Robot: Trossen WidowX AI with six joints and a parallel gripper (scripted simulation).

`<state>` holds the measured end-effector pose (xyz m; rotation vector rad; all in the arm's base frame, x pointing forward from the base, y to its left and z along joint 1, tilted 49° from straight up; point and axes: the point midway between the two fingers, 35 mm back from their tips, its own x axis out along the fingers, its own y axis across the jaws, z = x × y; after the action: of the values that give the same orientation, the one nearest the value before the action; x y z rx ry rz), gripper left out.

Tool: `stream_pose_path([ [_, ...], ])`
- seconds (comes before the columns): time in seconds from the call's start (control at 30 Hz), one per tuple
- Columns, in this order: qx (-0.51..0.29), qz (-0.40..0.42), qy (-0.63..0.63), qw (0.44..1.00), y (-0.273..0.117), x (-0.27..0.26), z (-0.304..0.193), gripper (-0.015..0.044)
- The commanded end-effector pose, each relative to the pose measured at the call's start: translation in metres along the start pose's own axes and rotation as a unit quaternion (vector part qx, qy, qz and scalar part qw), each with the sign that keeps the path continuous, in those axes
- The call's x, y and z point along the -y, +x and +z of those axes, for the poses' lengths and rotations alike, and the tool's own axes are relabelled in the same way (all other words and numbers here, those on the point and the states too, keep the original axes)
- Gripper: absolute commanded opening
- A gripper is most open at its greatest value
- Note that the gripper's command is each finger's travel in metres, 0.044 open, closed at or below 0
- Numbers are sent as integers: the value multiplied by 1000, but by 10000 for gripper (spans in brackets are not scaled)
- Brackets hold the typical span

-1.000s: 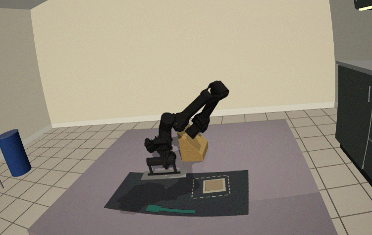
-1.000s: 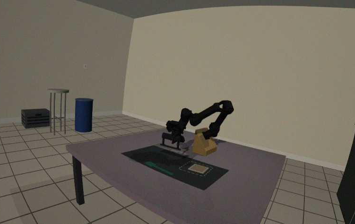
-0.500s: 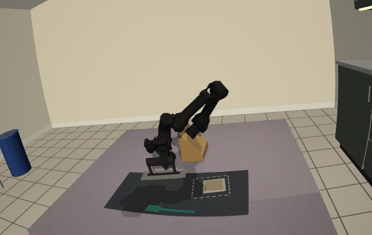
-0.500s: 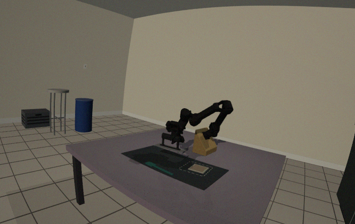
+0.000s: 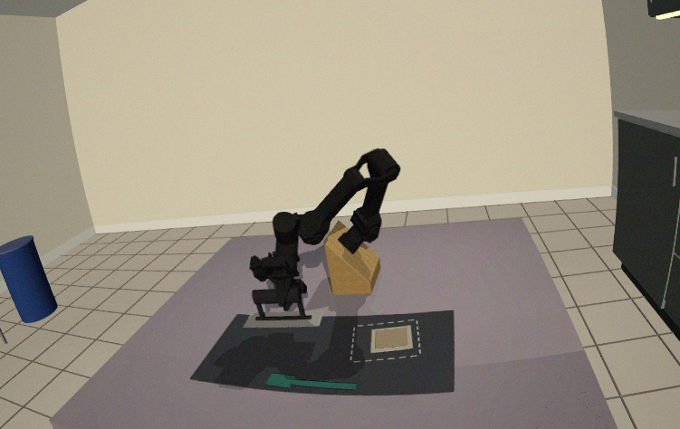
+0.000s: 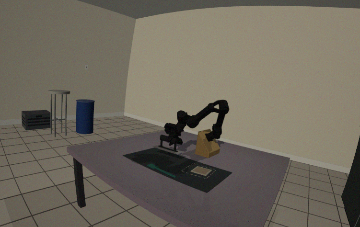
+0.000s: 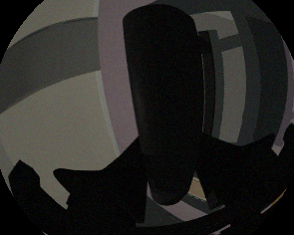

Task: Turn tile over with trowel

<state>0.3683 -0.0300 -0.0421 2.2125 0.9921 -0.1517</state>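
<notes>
My gripper (image 5: 288,298) (image 6: 173,139) is shut on the black handle (image 5: 263,296) (image 6: 164,137) (image 7: 164,90) of a trowel. Two posts join the handle to a black bar and a flat grey plate (image 5: 278,323). The plate is level or nearly so, over the mat's back left edge in the top view; its exact height cannot be told. The tile (image 5: 391,338) (image 6: 201,170) lies flat inside the dashed outline (image 5: 419,352), with a brown square in a pale border facing up. The fingertips are dark and partly hidden around the handle.
A green flat tool (image 5: 323,383) (image 6: 164,170) lies along the front of the dark mat (image 5: 433,373) (image 6: 206,186). An orange wedge-shaped block (image 5: 350,277) (image 6: 203,149) stands behind the mat, close to the arm. The mat lies on a purple table (image 5: 507,298) (image 6: 135,183).
</notes>
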Motion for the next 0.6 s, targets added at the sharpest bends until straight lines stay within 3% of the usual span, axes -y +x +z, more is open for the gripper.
stream_pose_path([
  [0.0,5,6,-5,1000,-3,2,13,0],
  [0.57,22,8,11,1000,-15,42,63,0],
])
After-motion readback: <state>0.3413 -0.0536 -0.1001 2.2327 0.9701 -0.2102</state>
